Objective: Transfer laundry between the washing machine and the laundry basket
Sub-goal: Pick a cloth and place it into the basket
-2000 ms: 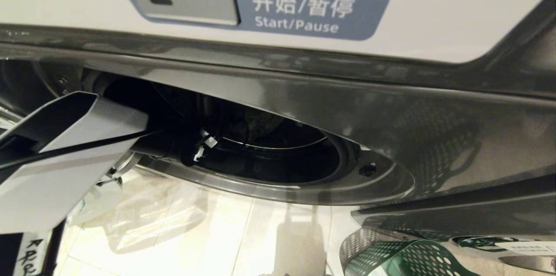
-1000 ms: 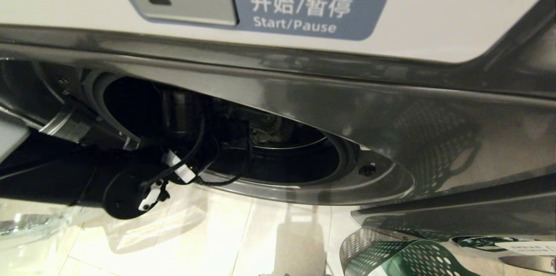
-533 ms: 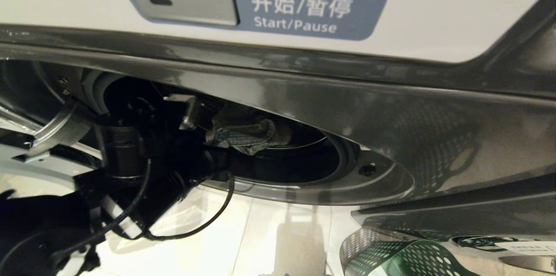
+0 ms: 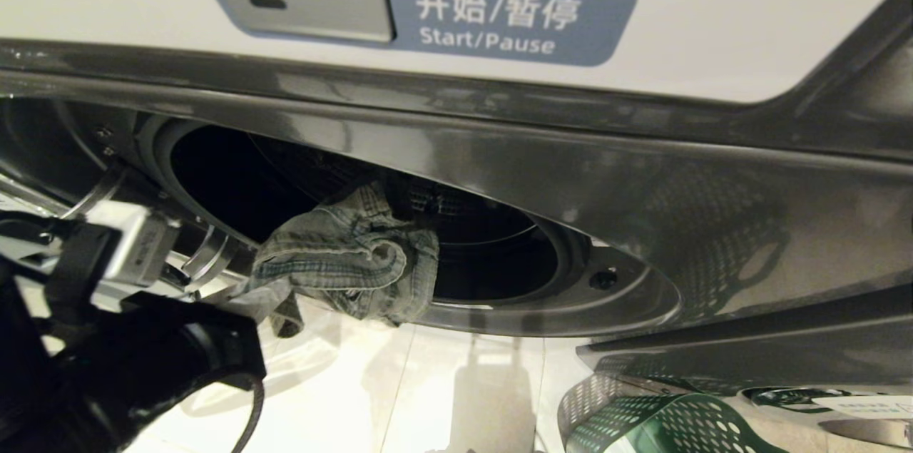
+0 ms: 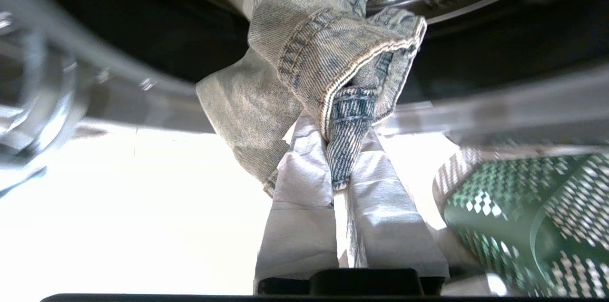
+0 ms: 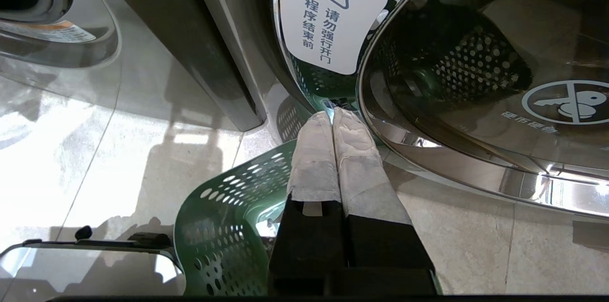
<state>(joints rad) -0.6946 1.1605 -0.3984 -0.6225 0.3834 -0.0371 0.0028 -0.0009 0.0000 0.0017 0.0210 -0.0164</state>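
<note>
Head view: denim garment [image 4: 349, 260] bunched at lower left rim of washing machine [image 4: 642, 239] drum opening, part draped over the door seal above the floor [image 4: 428, 396]; left arm dark at lower left corner, pincer itself partly in view at the garment; green laundry basket [image 4: 663, 424] at bottom right, well apart from garment. Left wrist view: left pincer [image 5: 340, 150] clamped narrow on a folded denim hem, taped fingers [image 5: 304, 183] either side of the cloth, rest of garment hanging just beyond the tips, still partly in the drum; basket [image 5: 523, 207] off to one side. Right wrist view: right pincer [image 6: 333, 119] pressed together, holding nothing, hovering over basket [image 6: 223, 226] rim beside open door glass [image 6: 476, 78].
</note>
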